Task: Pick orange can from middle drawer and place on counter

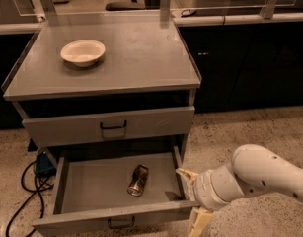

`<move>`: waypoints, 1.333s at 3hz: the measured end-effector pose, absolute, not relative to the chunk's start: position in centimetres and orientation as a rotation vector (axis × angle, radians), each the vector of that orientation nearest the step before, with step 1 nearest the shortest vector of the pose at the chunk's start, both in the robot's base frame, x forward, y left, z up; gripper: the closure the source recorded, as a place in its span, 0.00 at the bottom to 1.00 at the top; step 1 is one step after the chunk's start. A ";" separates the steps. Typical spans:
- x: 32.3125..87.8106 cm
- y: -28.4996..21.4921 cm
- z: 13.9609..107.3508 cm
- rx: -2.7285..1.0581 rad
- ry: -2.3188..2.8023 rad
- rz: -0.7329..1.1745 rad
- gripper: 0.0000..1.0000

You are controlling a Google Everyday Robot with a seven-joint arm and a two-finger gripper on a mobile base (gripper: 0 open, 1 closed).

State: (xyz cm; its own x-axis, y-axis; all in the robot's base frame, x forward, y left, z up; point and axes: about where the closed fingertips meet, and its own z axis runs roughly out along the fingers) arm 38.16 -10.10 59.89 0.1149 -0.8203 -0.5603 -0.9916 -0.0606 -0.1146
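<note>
The middle drawer [92,189] stands pulled out at the bottom of the cabinet. The orange can [138,179] lies on its side on the drawer's floor, a little right of the middle, with its silver end towards the drawer's front wall. The tool [187,201] hangs just outside the drawer's front right corner. Its two pale fingers [186,175] are spread apart with nothing between them, the upper one by the drawer's right wall and the lower one past its front edge. The can lies clear of the tool, to its left. Above the drawer sits a closed drawer front [156,121] with a black handle. Above that is the desk [141,53], with a white bowl [83,52] near its back left. Left of the drawer, black cables [20,194] trail on the speckled floor.
</note>
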 end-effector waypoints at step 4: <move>51.0 -5.1 53.5 -1.749 1.545 0.521 0.00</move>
